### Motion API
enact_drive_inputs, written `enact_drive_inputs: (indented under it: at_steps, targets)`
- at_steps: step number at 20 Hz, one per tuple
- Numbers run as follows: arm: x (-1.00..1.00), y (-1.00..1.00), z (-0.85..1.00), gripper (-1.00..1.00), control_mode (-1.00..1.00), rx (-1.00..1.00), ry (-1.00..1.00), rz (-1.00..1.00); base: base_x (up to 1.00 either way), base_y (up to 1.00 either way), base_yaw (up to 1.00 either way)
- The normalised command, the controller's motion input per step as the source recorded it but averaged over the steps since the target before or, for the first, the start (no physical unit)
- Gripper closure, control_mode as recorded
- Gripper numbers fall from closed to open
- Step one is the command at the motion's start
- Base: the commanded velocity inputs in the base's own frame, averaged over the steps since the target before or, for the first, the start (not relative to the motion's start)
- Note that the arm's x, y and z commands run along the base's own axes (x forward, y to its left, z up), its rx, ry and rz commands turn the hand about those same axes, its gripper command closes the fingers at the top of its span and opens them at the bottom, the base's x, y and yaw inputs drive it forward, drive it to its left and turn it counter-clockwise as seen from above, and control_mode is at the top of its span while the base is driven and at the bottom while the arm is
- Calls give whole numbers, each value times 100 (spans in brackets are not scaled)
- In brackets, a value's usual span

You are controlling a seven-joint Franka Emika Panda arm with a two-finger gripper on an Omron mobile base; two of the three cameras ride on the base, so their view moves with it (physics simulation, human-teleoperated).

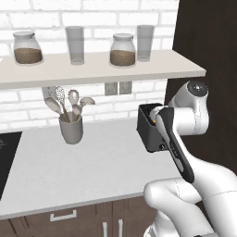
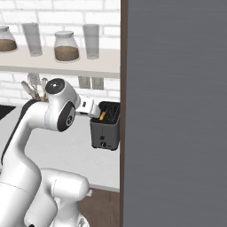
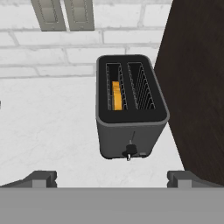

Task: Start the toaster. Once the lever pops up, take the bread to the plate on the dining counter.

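Hand view, fingers (image 3: 112,178) spread above pale worktop (image 3: 48,118), toaster (image 3: 130,109) against brick wall (image 3: 65,48)

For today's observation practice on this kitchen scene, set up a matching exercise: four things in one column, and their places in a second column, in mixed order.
Column one:
1. bread
2. spoons
3. brown-filled jars
4. claw

Column two:
A. on the wall shelf
B. in the toaster's left slot, seen from the hand view
C. open, short of the toaster's lever face
D. standing in a grey cup

Pairs: 1-B, 2-D, 3-A, 4-C
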Motion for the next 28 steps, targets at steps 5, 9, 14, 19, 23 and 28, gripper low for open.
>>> enact_drive_inputs:
  at_steps: [5, 9, 14, 19, 23, 28]
  targets:
    - [0, 0, 0, -100, -100, 0, 0, 0, 0, 0, 0]
    - [0, 0, 0, -100, -100, 0, 0, 0, 0, 0, 0]
    - [0, 0, 0, -100, -100, 0, 0, 0, 0, 0, 0]
    - [0, 0, 0, -100, -100, 0, 0, 0, 0, 0, 0]
    - [0, 0, 0, -100, -100, 0, 0, 0, 0, 0, 0]
    - [0, 0, 0, -100, -100, 0, 0, 0, 0, 0, 0]
